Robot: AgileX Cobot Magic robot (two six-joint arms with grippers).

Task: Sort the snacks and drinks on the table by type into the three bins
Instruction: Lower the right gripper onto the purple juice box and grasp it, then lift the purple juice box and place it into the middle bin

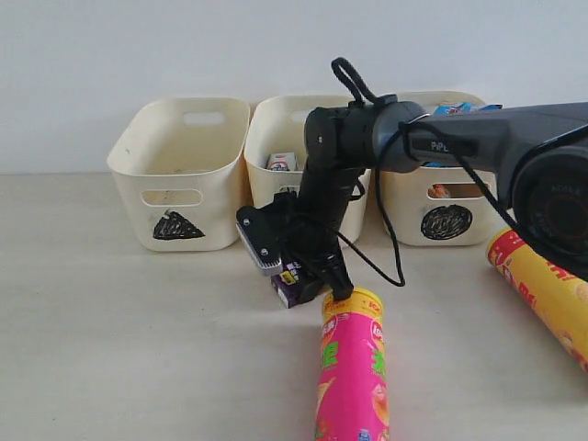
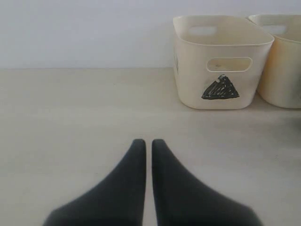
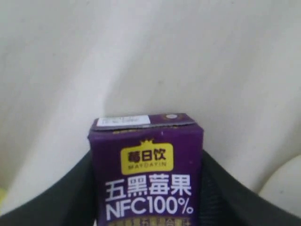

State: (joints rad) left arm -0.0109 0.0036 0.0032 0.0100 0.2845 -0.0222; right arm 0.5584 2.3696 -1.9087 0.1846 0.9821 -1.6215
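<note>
Purple drink carton (image 3: 148, 165) looks small, light and stiff, but a hard squeeze could dent it, so its flat sides are the best place to hold. Its printed front faces the wrist. The right gripper (image 1: 303, 274) pinches it low over the table (image 1: 110, 331), just beside the pink tube (image 1: 354, 377). The left gripper (image 2: 148, 141) is closed on nothing.

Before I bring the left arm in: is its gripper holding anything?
No, the left gripper is shut with nothing in it, and only bare table shows beneath it.
</note>
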